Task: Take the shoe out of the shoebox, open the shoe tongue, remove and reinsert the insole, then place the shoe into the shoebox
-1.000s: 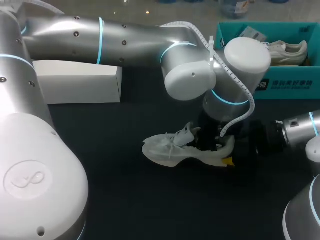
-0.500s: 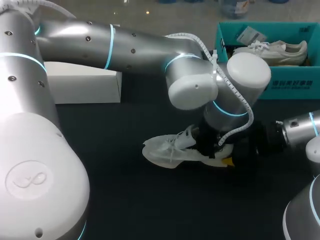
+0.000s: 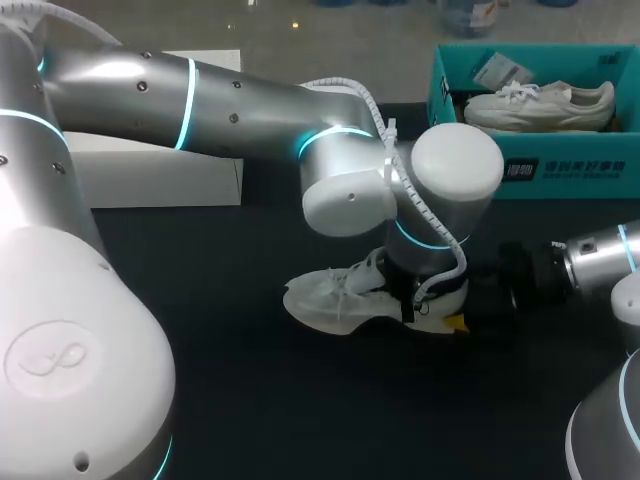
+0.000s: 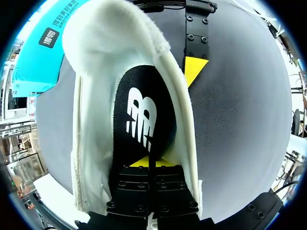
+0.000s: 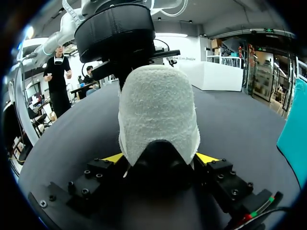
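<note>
Leftward and lower our left arm (image 3: 250,100) has swung over the shoe (image 3: 325,300), lying on the table (image 3: 250,400) with its heel clamped in our right gripper (image 5: 158,160), while our left gripper (image 4: 151,163), fingers together, sits on the insole (image 4: 141,115), which we judge thin, floppy and best pinched by its edge.

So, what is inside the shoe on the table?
A black insole with a white logo, and the left gripper, closed at the insole's near end. The insole's toe end is hidden under the shoe's upper.
</note>
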